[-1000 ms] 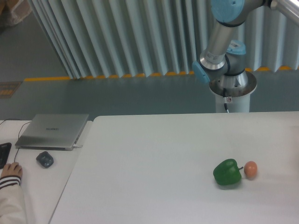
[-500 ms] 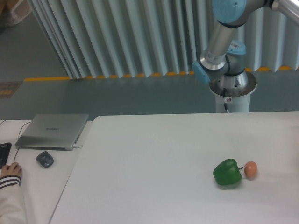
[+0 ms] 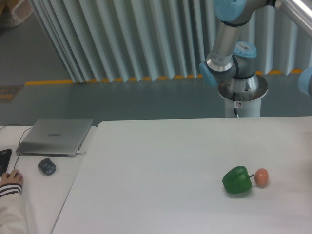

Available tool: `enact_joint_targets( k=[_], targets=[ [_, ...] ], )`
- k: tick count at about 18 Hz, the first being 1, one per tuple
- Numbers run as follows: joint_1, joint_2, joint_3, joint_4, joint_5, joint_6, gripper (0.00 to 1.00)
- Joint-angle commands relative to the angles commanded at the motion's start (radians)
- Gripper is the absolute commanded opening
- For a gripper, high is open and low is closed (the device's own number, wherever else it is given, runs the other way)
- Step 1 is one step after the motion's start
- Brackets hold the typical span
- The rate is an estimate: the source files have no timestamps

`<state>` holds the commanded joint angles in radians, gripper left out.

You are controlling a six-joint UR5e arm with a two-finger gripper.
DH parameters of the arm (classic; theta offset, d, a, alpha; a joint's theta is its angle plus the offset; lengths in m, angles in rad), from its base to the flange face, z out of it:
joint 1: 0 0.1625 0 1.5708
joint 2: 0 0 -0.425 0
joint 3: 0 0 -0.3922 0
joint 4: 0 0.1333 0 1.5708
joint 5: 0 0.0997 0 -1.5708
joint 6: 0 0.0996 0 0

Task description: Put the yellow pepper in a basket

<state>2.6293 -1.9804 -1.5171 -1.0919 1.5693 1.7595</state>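
Rising from its round metal base (image 3: 242,92) behind the far edge of the white table (image 3: 161,165), the arm (image 3: 225,46) goes up in a silver tube that leans a little to the right, with light blue caps at the joints. At the top of the picture it bends at a blue joint, and another silver link runs to the right and leaves the view at the upper right corner. A piece of blue joint also shows at the right edge, a bit lower. The gripper is outside the picture, so I cannot tell how the jaws stand.

The yellow pepper is not visible anywhere in this view, and no basket is visible either.

On the table, toward the right front part, lies a green pepper (image 3: 237,181), glossy, with its short stem pointing to the right. Just beside it on the right is a small orange-pink ball (image 3: 261,176); the two are very close, and whether they touch I cannot say.

At the left stands a second, lower surface with a closed grey laptop (image 3: 55,136), a dark mouse (image 3: 47,166) in front of it, and a person's hand (image 3: 10,179) with a striped sleeve at the lower left corner.
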Motion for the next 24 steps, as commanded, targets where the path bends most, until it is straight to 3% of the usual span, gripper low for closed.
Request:
enact_joint_targets(
  k=[4,10,13,18,24],
  targets=[
    [-0.017,0.070,0.000,-0.158,-0.098,-0.038,1.00],
    [-0.101,0.127,-0.003,-0.259,-0.140,-0.063,1.00],
    [-0.132,0.163,-0.005,-0.267,-0.129,-0.081,1.00],
    [-0.235,0.184,-0.032,-0.283,0.076,-0.116,1.00],
    [-0.238,0.181,-0.025,-0.278,0.064,-0.156,1.00]
  ],
)
